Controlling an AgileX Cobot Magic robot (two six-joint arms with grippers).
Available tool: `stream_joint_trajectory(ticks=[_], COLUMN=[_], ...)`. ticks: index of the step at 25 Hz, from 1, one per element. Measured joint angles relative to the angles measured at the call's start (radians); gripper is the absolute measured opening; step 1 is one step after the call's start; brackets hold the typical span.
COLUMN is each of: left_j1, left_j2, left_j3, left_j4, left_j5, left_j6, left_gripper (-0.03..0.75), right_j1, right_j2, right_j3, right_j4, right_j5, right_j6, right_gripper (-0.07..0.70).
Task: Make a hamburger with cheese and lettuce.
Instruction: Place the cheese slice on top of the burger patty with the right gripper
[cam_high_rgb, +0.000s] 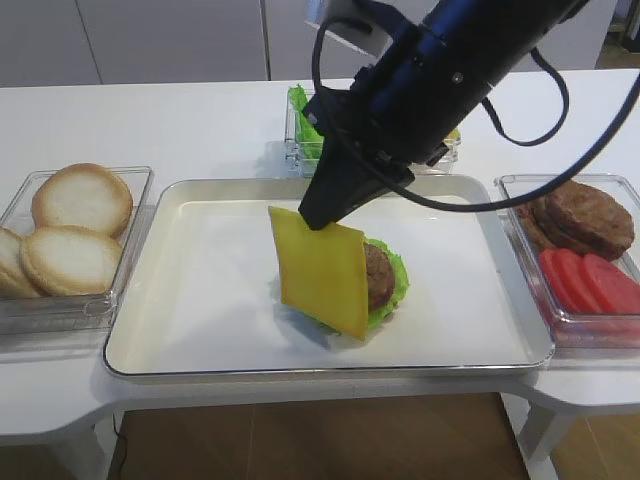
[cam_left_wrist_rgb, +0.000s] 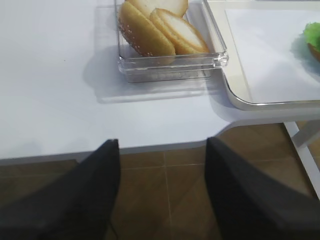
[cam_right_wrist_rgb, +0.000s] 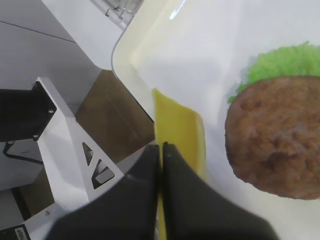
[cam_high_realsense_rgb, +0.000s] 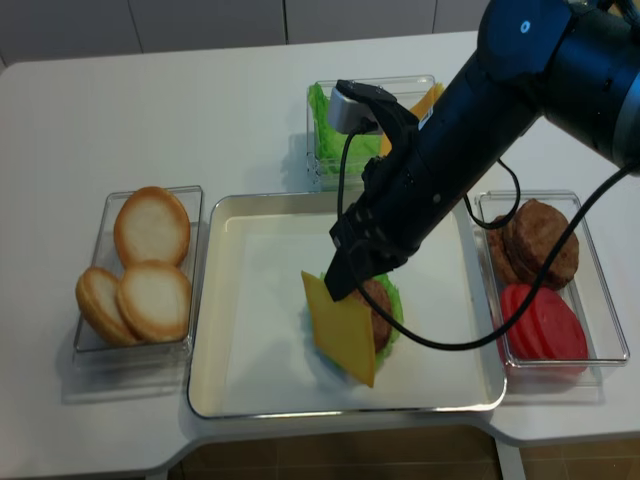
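No readable writing anywhere — right tool (cam_high_rgb: 318, 218) pinched tight on the cheese (cam_high_rgb: 322, 270), hanging beside the hamburger (cam_high_rgb: 378, 275).

arm (cam_high_realsense_rgb: 470, 130): glossy black | black looped cables | tool (cam_high_rgb: 322, 215): tapered black

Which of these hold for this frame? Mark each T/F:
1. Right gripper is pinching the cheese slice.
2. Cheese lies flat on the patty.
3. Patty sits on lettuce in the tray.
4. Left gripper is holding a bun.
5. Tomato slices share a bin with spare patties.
1. True. The right gripper is shut on the cheese at its top edge.
2. False. It hangs tilted beside the patty, not yet laid down.
3. True. The lettuce rings the patty on the tray.
4. False. The left gripper is open over the table edge; the buns sit in their bin.
5. True. The tomato slices lie beside the spare patties.
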Motion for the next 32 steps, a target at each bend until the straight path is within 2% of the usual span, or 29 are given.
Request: stream_joint_trajectory(ticks=[20,32], left_j1=[0.000,0.000], left_j2=[0.000,0.000], left_j3=[0.000,0.000], left_j4=[0.000,0.000], left_j5=[0.000,0.000], left_j6=[0.000,0.000], left_gripper=[0.407,0.407], right_j1=[0.000,0.000], right_j2=[0.036,0.034], right_j3=[0.000,0.000], right_j4=[-0.047,-0.064], right_j5=[-0.027,-0.092], right_j6=[-0.018,-0.018], right_gripper=[0.006,0.006])
